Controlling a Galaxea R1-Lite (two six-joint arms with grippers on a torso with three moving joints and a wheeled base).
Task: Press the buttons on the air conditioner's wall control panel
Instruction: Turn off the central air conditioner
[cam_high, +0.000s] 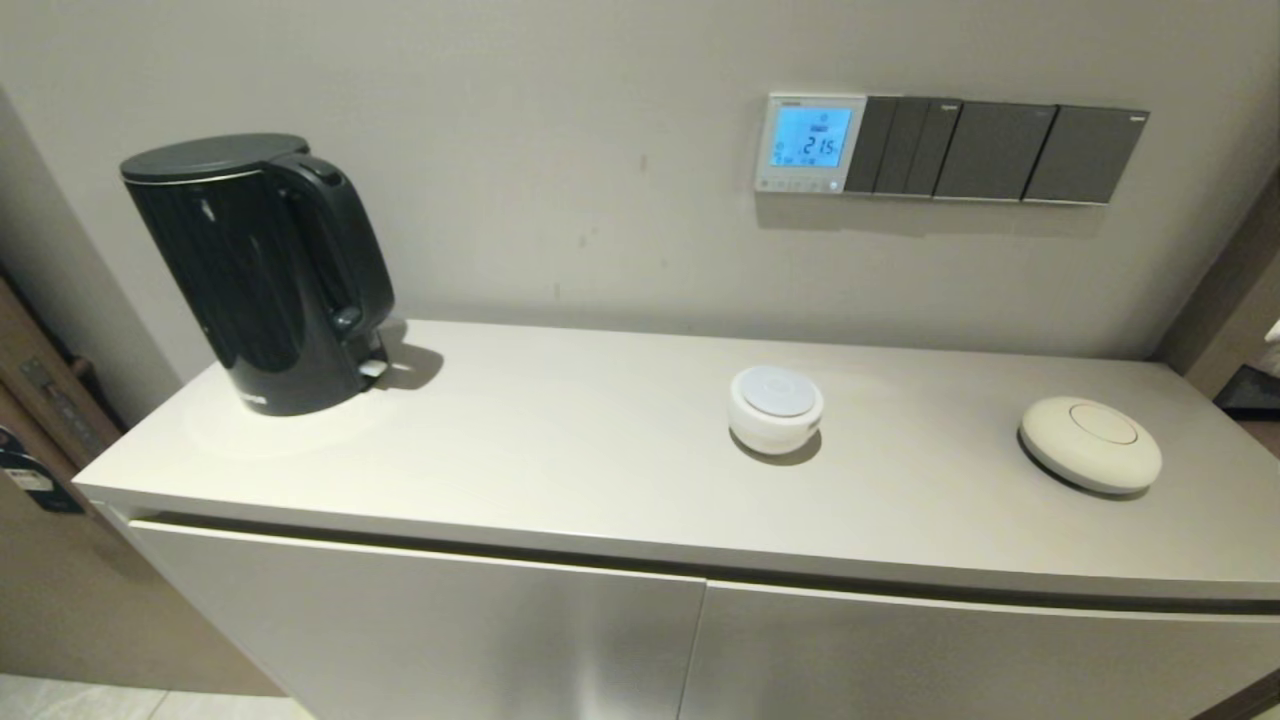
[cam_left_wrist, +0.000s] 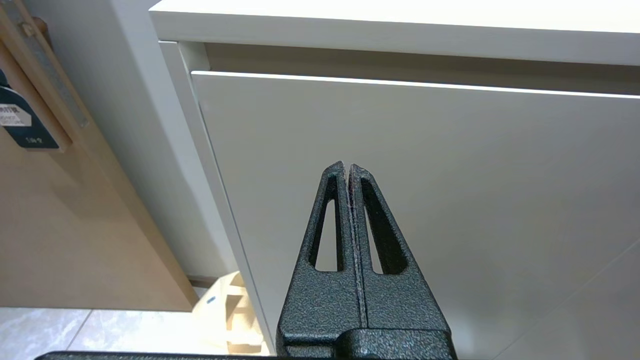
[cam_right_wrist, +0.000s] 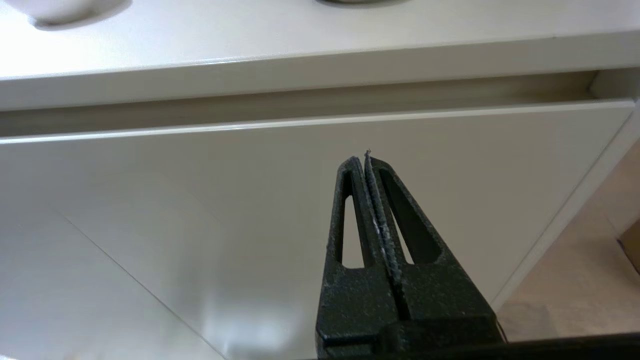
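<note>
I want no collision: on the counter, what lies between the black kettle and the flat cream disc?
In the head view, only the small white round device sits between kettle and cream disc; the rest is bare counter.

1. You're looking at what seems a hotel room or flat: a black kettle (cam_high: 262, 272) stands on a pale cabinet (cam_high: 560, 470).
2. On the wall, a lit thermostat (cam_high: 808, 143) adjoins dark grey switch plates (cam_high: 1000, 152).

Head view above cabinet (cam_high: 640, 560); wrist views facing its doors.
</note>
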